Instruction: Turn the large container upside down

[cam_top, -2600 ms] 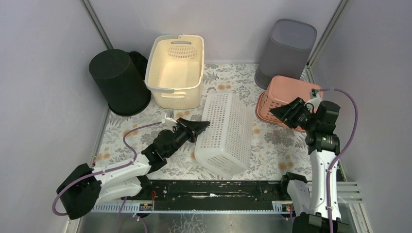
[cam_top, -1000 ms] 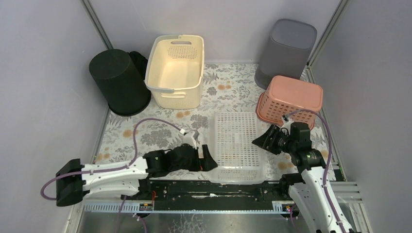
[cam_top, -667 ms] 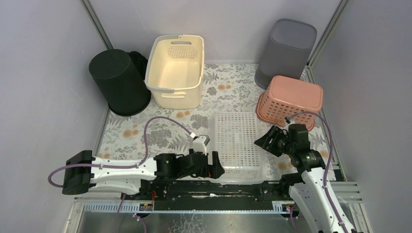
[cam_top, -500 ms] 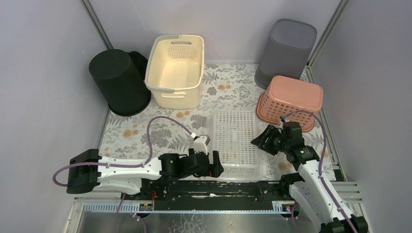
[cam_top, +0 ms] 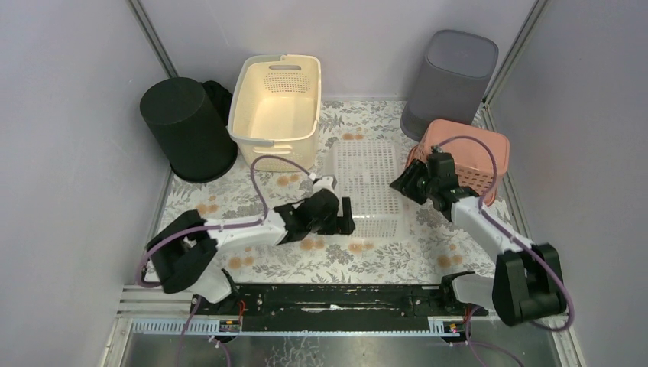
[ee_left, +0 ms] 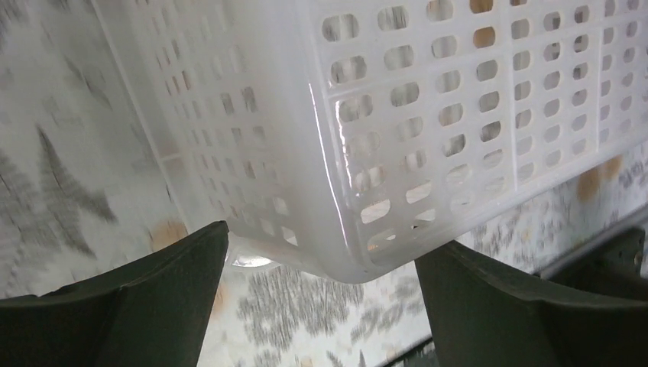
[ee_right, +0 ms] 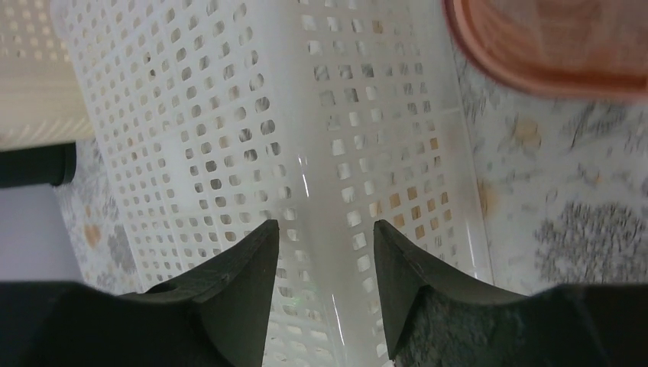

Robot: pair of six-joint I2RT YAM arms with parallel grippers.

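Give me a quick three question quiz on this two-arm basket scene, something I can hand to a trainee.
1. True or false: the left gripper has its jaws closed tight together.
2. Which container has its opening facing up? A) cream basket B) pink basket C) black bin
3. In one word: which stands wider open at the white basket, the left gripper or the right gripper?
Key: 1 false, the jaws stand wide apart, with a corner of the white basket showing between them; 2 A; 3 left.
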